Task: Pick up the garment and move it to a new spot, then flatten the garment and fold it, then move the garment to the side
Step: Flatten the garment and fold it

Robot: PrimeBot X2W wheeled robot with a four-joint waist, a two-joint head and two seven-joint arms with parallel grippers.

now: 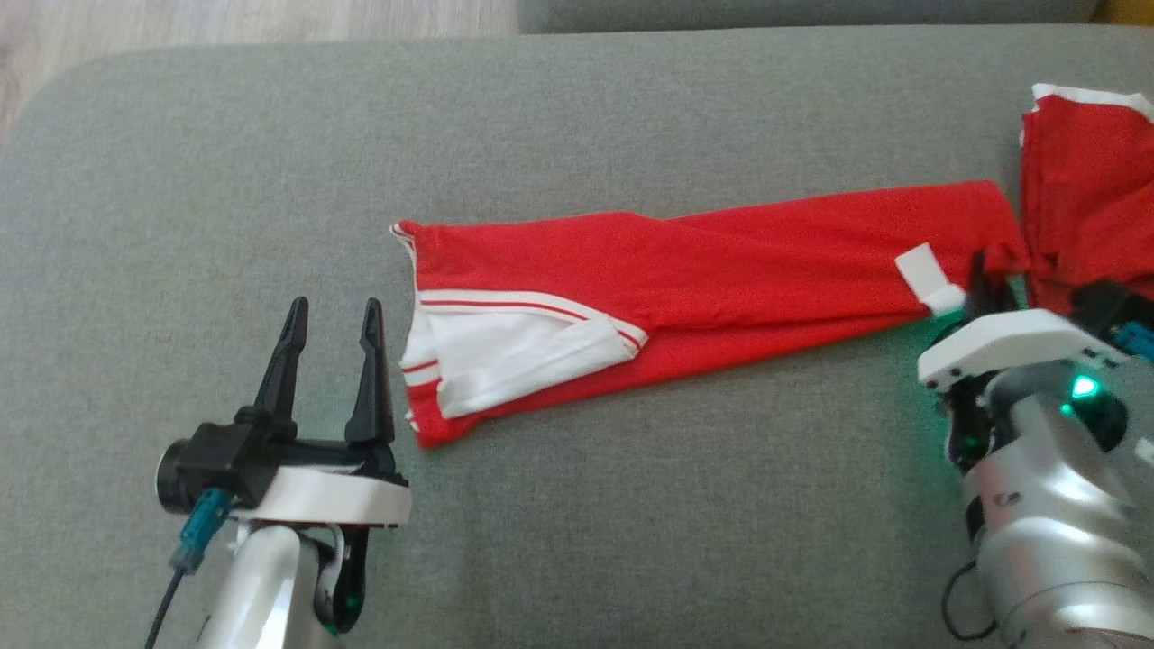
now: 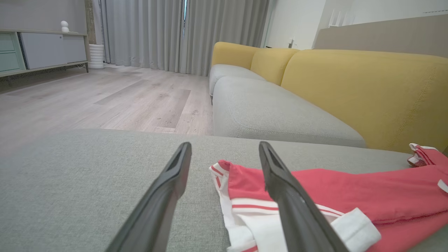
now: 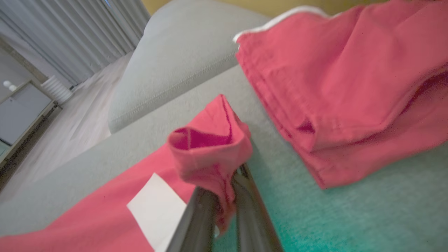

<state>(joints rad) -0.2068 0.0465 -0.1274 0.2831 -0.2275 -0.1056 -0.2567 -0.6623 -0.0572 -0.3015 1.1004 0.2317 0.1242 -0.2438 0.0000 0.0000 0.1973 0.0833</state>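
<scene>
Half gripped: pinching the right end of the crosswise red garment point(image 1: 721, 261) in the right gripper point(image 1: 983, 284), left gripper point(image 1: 334, 315) spread beside the left end.

**A home living room**

A long sofa point(image 2: 280, 115) with grey seats and mustard-yellow back cushions stands on a pale wood-plank floor point(image 2: 105, 98). Floor-length grey curtains point(image 2: 157, 35) hang at the far end. A low sideboard point(image 2: 45, 49) with white and pale green fronts lines the left wall, with a ribbed white pot point(image 2: 95, 56) beside it.
</scene>
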